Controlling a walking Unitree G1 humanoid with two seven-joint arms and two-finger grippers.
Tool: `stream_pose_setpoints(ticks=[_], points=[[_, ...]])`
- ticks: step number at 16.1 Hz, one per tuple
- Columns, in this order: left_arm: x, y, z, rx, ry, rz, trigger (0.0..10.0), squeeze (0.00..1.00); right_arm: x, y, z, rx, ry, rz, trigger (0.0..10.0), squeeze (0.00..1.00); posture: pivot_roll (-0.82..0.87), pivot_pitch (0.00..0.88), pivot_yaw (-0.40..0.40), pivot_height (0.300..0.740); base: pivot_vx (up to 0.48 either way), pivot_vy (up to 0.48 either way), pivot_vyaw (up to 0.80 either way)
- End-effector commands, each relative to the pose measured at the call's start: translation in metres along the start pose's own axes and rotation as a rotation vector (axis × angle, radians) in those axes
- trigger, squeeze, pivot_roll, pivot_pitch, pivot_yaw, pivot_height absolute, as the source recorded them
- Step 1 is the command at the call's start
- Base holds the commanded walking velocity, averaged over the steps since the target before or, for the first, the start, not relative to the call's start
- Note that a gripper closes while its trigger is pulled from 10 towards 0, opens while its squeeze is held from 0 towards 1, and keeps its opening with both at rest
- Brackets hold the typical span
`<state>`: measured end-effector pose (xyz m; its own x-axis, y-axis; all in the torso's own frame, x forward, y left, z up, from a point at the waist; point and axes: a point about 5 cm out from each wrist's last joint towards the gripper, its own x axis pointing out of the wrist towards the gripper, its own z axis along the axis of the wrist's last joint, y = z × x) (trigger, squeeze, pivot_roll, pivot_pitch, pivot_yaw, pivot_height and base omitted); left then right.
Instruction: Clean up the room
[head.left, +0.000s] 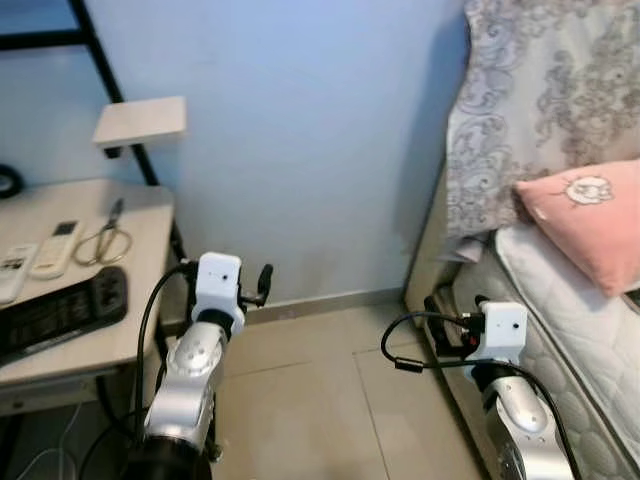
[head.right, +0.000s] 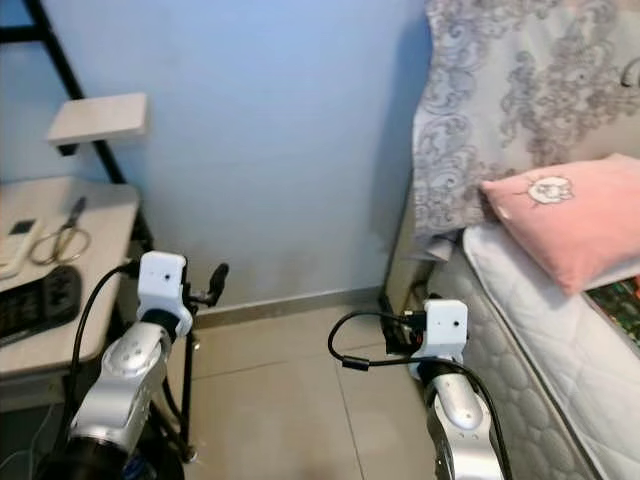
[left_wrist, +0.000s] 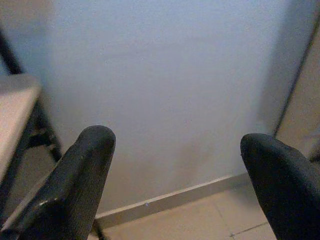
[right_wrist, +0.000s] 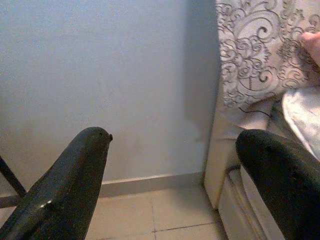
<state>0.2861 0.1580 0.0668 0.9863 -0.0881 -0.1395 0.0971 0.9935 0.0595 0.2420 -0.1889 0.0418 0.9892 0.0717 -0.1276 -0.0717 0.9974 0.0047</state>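
**Both grippers empty, facing wall**

I see the left gripper (left_wrist: 175, 185) and right gripper (right_wrist: 172, 185) spread wide, holding nothing, raised over the tiled floor (head.left: 330, 390). Scissors (head.left: 104, 240), two remotes (head.left: 55, 248) and a black controller (head.left: 60, 305) lie on the desk (head.left: 140, 330) at left. A pink pillow (head.left: 590, 215) rests on the bed (head.left: 570, 320) at right.

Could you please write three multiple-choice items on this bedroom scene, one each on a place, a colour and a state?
1. Where do the metal scissors with pale handles lie?
A on the beige desk
B on the floor
C on the bed

2. What colour is the soft square pillow?
A green
B pink
C black

3. How is the left hand?
A shut on a remote
B shut, empty
C open, empty

Answers: 1 A, they rest on the desktop beside the remotes; 2 B, it is plainly pink; 3 C, its fingers stand wide apart before the wall.
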Motion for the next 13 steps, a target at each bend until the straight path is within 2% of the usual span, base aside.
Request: stream_pose_setpoints(ticks=[1,3,4,6,8,9,10,11,12,13], points=[[-0.007,0.005,0.002,-0.008,-0.008,0.020,10.0,0.00,-0.004,-0.001,0.003,-0.001,-0.004,0.005,10.0,0.00,-0.05,0.000,0.031,0.740,0.000,0.000,0.00],[-0.034,0.003,-0.007,0.036,-0.018,-0.106,10.0,0.00,-0.022,-0.002,0.004,0.001,-0.001,0.026,10.0,0.00,-0.05,0.000,0.027,0.740,0.000,0.000,0.00],[-0.042,0.002,-0.009,0.042,-0.034,-0.171,10.0,0.00,-0.031,-0.004,0.002,0.009,0.011,0.023,10.0,0.00,-0.05,0.000,0.023,0.740,0.000,0.000,0.00],[-0.045,0.003,-0.010,0.028,-0.044,-0.182,10.0,0.00,-0.042,-0.007,0.000,-0.003,0.025,0.008,10.0,0.00,-0.05,0.000,0.025,0.740,0.000,0.000,0.00],[-0.047,-0.005,-0.009,-0.046,-0.069,-0.122,10.0,0.00,-0.049,-0.006,0.003,-0.001,0.023,-0.006,10.0,0.00,-0.05,0.000,0.028,0.740,0.000,0.000,0.00],[-0.052,-0.026,-0.010,-0.111,-0.074,-0.073,10.0,0.00,-0.051,-0.005,0.006,0.001,0.023,-0.007,10.0,0.00,-0.06,0.000,0.024,0.740,0.000,0.000,0.00],[-0.053,-0.037,-0.011,-0.122,-0.073,-0.067,10.0,0.00,-0.050,-0.006,0.007,0.001,0.027,-0.012,10.0,0.00,-0.06,0.000,0.019,0.740,0.000,0.000,0.00],[-0.054,-0.041,-0.012,-0.123,-0.070,-0.071,10.0,0.00,-0.050,-0.006,0.007,-0.001,0.029,-0.014,10.0,0.00,-0.06,0.000,0.017,0.740,0.000,0.000,0.00],[-0.059,-0.061,-0.015,-0.122,-0.061,-0.081,10.0,0.00,-0.050,-0.007,0.008,-0.013,0.035,-0.014,10.0,0.00,-0.06,0.000,0.015,0.740,0.000,0.000,0.00],[-0.059,-0.061,-0.015,-0.122,-0.061,-0.081,10.0,0.00,-0.050,-0.007,0.008,-0.013,0.035,-0.014,10.0,0.00,-0.06,0.000,0.015,0.740,0.000,0.000,0.00]])
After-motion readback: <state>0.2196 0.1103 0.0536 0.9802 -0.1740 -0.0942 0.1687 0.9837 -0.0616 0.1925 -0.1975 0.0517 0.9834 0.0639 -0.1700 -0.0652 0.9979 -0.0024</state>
